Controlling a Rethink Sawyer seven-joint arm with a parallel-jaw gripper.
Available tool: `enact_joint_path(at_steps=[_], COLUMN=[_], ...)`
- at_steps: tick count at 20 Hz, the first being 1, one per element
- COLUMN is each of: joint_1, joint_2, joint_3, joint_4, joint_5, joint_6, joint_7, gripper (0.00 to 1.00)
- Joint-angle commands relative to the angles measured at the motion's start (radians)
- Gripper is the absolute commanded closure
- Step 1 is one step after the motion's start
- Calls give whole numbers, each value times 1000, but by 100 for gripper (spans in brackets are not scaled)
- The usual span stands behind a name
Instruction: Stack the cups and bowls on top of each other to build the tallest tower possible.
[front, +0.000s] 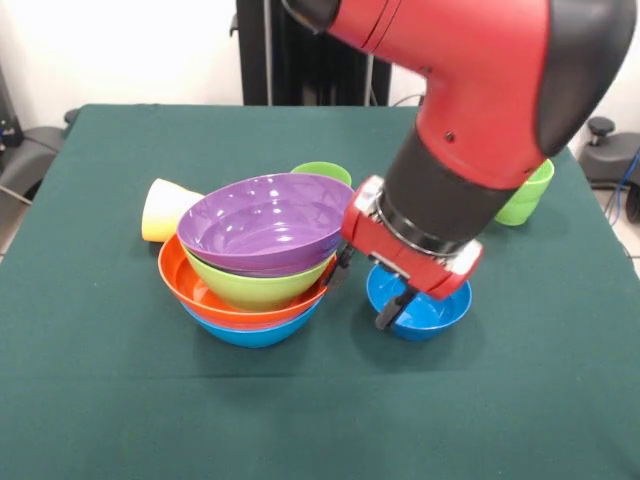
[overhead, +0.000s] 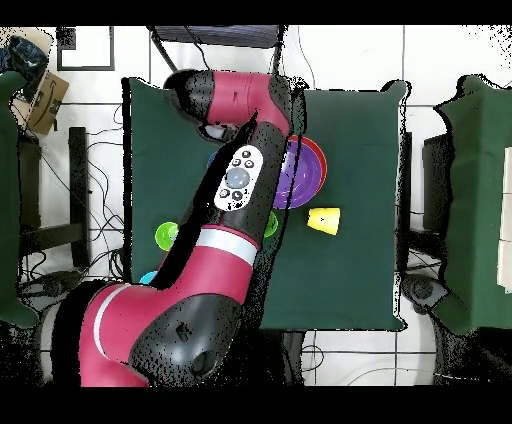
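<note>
The arm (front: 480, 110) reaches down, its hand (front: 395, 300) pointing downward.

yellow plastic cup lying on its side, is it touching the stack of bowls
Cannot tell. In the front view the yellow cup lies right behind the nested bowl stack, which overlaps its end; no view shows a contact or gap.

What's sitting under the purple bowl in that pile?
The purple bowl sits tilted in a lime green bowl, then an orange bowl, with a blue bowl lowest. Their insides are covered, so anything between them is hidden.
</note>
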Motion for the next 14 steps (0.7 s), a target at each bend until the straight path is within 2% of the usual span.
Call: enact_joint_path(at_steps=[1,14], joint_1=[36,71], joint_2=[36,52], joint_3=[132,143], joint_4=[167,194], joint_5=[-17,36], joint_6=[-86,-111], joint_7=[164,212], gripper=[0,0])
